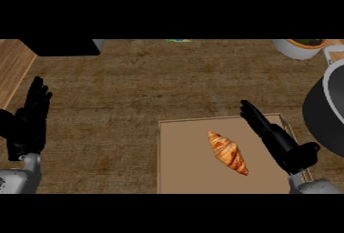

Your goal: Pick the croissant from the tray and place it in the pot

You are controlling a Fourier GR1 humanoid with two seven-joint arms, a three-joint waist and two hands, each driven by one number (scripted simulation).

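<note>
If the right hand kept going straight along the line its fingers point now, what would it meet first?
The right hand points up and left across the tray's far edge, away from the croissant and the pot. Beyond that lies bare counter, then a small green item at the top edge of the view, though the hand's height is unclear.

Golden-brown croissant (227, 152) (darker stripes), tan tray (181, 173), black pot (324, 119).

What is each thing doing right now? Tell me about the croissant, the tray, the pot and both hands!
croissant: lying on the tray, untouched.
tray: flat on the counter, holding only the croissant.
pot: at the right edge, partly cut off; its inside cannot be seen.
right hand: open, fingers straight, over the tray's right side, beside the croissant.
left hand: open, resting at the left edge, fingers up.
</note>
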